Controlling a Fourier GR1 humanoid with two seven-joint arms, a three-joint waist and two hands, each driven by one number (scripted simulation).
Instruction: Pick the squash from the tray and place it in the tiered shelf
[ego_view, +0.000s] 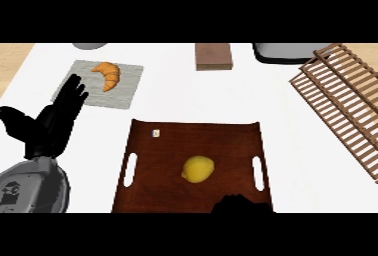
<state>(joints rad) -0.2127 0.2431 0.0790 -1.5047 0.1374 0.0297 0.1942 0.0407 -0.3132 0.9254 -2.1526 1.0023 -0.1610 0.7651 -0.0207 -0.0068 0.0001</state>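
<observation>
A yellow squash (198, 169) lies in the middle of the dark brown wooden tray (173, 145), which has slot handles at both sides. The slatted wooden tiered shelf (343, 95) stands at the right of the counter. My left hand (52, 122) rests open at the left, fingers pointing up, well apart from the tray. Only the black tips of my right hand (238, 204) show at the tray's near edge, below and right of the squash, not touching it.
A croissant (108, 75) lies on a grey mat (103, 85) at the back left. A brown block (214, 56) sits at the back centre, a dark-rimmed container (284, 52) beside it, and a grey round thing (90, 46) at the far left.
</observation>
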